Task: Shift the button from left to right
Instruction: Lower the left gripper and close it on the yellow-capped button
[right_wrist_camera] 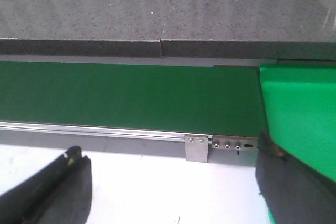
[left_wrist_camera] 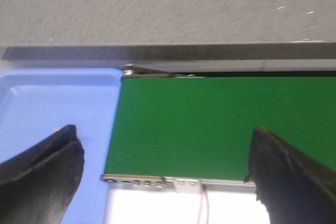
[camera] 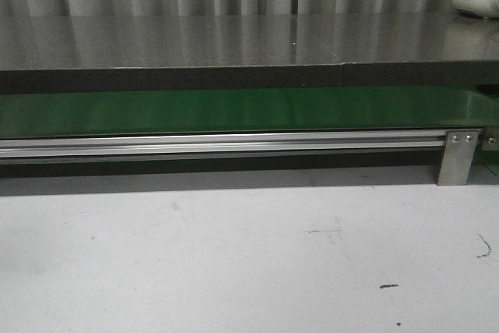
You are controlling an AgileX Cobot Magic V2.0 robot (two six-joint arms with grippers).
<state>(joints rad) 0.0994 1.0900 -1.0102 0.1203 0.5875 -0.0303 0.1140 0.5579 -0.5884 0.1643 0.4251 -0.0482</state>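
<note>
You won't find the button in any of the three views: the green belt [camera: 234, 111] runs bare across the front view, and the stretches under each wrist camera are bare too, so which way it lies from either gripper, and how its body is turned, cannot be told. Judging from the task, expect it to show up at the left end, where the blue tray [left_wrist_camera: 52, 98] butts against the belt's end; that puts your left gripper [left_wrist_camera: 165, 174] nearer. It hangs above that end, spread wide with nothing between its fingers [left_wrist_camera: 47, 166], one over the tray and the other over the belt's near rail. Your right gripper [right_wrist_camera: 170, 184] is likewise wide apart and empty, poised over the white table [right_wrist_camera: 142, 182] just before the belt's right end, beside the bright green tray [right_wrist_camera: 299, 108]. Neither arm appears in the front view.
</note>
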